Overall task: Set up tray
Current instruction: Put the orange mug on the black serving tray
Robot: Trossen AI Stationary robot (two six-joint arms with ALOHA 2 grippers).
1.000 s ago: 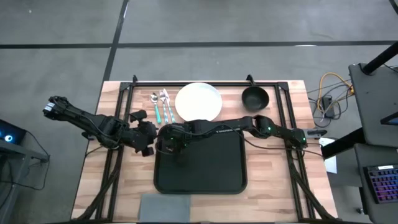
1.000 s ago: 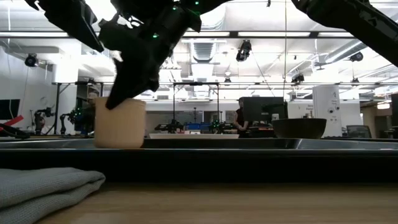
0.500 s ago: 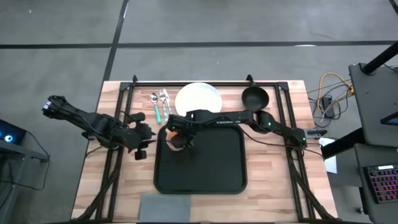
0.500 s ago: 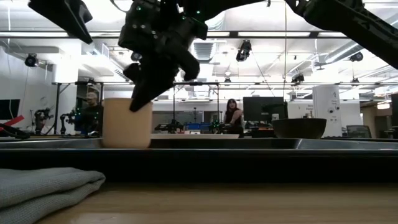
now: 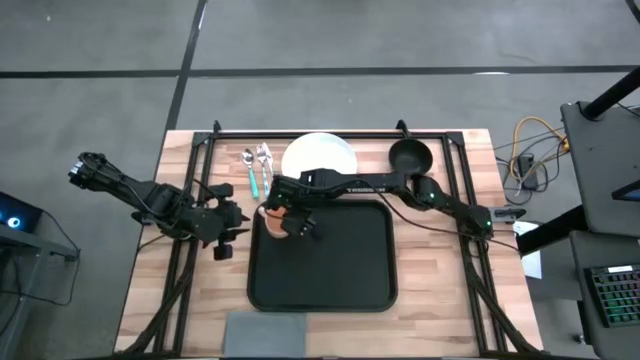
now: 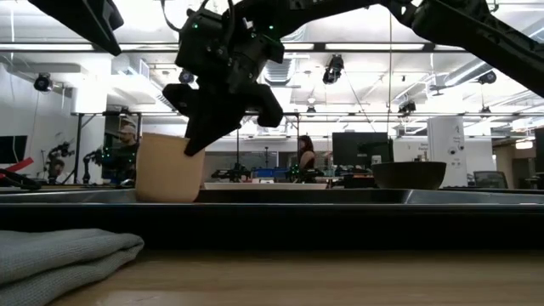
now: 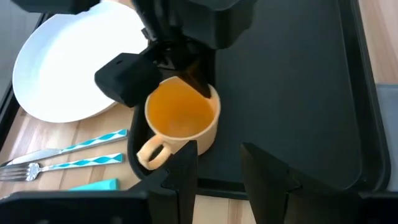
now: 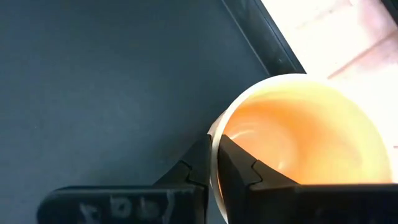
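A beige mug (image 5: 271,223) with an orange inside stands in the far left corner of the black tray (image 5: 335,275). Its handle (image 7: 149,155) points toward the table's left. My right gripper (image 5: 290,217) reaches in from the right and is shut on the mug's rim. It also shows in the low view (image 6: 197,140) above the mug (image 6: 168,168). My left gripper (image 5: 224,228) hovers open just left of the tray. Its fingers (image 7: 186,171) point at the mug (image 7: 181,119) without touching it. My right gripper (image 8: 214,149) pinches the mug's rim (image 8: 212,134) on the side away from the handle, one finger inside the mug and one outside. It comes slanting down from the table's far right. The mug sits upright, its base low in the tray behind the tray's rim (image 6: 340,197).
Beyond the tray's far edge lie a white plate (image 5: 320,165), a black bowl (image 5: 410,157) and cutlery with teal handles (image 5: 258,172). A folded grey napkin (image 5: 265,328) lies at the near edge. Most of the tray floor (image 7: 292,81) is bare. People stand in the room behind.
My left gripper has drawn back from the mug toward the table's left. My right gripper has swung round the mug, from over it to its right side, keeping hold of the rim. The mug has stayed in the tray's far left corner, shifting only slightly.
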